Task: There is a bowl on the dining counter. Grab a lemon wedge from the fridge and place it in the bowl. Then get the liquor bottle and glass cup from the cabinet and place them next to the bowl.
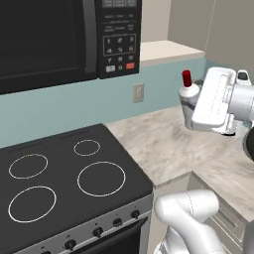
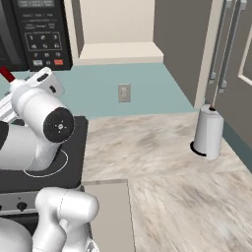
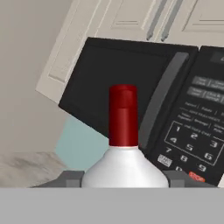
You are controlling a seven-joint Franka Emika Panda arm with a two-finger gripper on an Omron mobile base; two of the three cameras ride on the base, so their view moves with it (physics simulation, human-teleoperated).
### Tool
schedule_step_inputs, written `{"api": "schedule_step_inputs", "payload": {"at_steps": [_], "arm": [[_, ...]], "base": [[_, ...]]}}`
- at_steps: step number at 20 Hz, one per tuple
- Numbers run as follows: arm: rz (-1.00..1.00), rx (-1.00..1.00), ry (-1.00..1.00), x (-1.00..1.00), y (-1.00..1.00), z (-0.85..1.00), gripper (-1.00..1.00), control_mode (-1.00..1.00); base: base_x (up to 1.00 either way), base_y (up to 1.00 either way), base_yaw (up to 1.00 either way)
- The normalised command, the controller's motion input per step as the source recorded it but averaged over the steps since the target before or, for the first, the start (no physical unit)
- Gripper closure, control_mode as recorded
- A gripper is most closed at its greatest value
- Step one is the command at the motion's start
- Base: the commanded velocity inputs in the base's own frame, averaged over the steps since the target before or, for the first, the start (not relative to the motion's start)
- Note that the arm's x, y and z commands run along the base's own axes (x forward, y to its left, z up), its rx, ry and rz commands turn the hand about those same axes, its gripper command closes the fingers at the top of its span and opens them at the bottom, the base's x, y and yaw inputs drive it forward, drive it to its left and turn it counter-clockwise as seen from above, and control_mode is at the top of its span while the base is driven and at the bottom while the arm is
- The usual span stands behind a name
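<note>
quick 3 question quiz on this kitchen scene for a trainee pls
1. True or false: the gripper is shut on the white liquor bottle with the red cap.
2. Which appliance does the hand view face behind the bottle: A black microwave, B toaster, C kettle?
3. What white cylinder stands on the beige marbled counter near the grey door?

Key: 1 true; 2 A; 3 the paper towel roll.

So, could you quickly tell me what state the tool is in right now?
Tool: closed on the white bottle with a red cap.
</note>
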Motion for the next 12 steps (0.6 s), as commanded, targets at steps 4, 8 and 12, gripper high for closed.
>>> {"api": "schedule_step_inputs", "payload": {"at_steps": [4,8,12], "arm": [[-0.06,0.01,0.24,-0.07,0.04,-0.40,1.00,-1.00],[-0.12,0.02,0.23,0.01,0.01,-0.33,1.00,-1.00],[-0.09,0.00,0.23,-0.02,-0.03,-0.26,1.00,-1.00]], "base": [[0.00,0.00,0.00],[0.00,0.00,0.00],[0.00,0.00,0.00]]}}
